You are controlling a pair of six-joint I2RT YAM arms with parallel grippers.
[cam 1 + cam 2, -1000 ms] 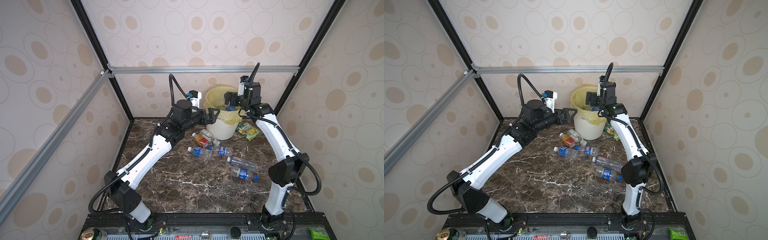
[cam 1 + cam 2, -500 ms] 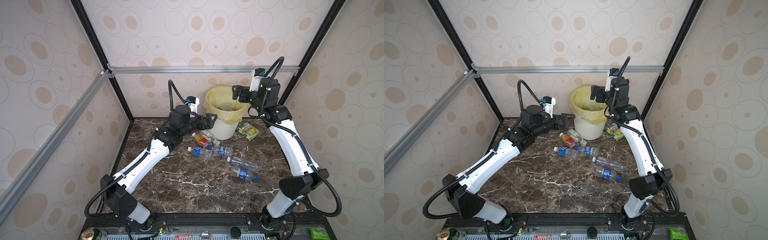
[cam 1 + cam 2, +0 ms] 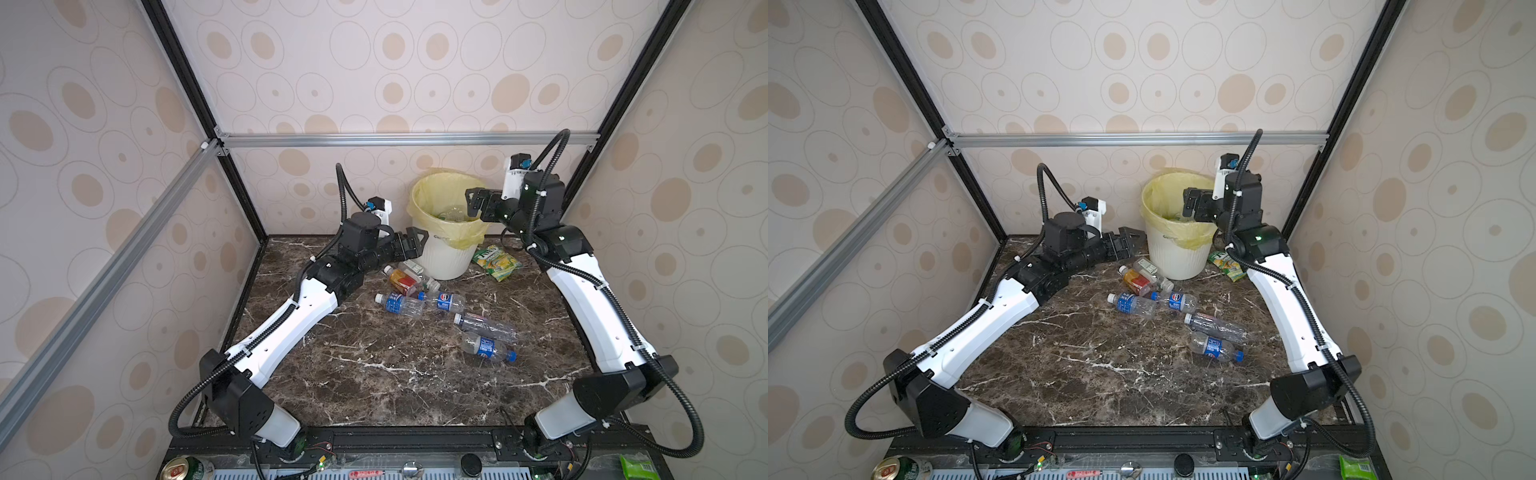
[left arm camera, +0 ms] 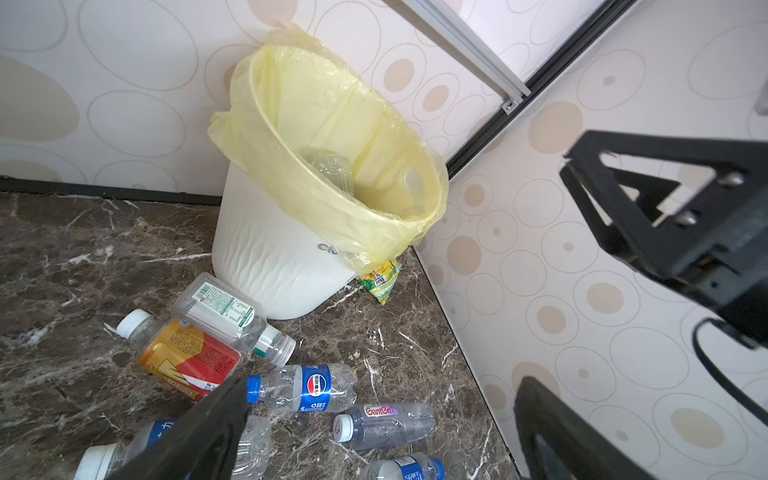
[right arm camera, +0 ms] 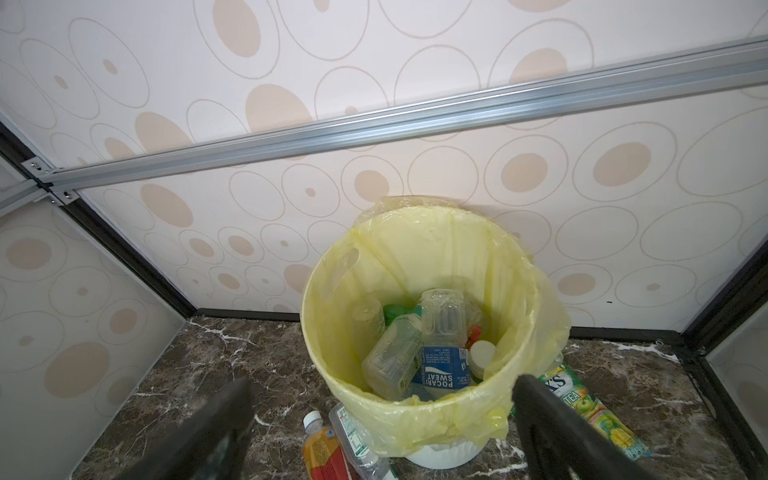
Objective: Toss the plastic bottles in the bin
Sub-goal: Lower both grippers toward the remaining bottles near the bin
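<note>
The white ribbed bin with its pale yellow bag stands at the back wall. Several plastic bottles lie inside it, a blue-labelled one on top. More lie on the marble in front: an orange-red bottle, a white-labelled clear one, blue-labelled ones and a clear one. My left gripper hangs open and empty left of the bin, above the orange-red bottle. My right gripper is open and empty at the bin's right rim.
A green-yellow snack packet lies right of the bin, under the right arm. A metal can and a green packet sit on the front ledge. Patterned walls and black frame posts close in the back and sides.
The right gripper has pulled back from above the bin's middle to its right rim, and that arm's elbow has swung outward. The left gripper sank a little and hardly shifted.
</note>
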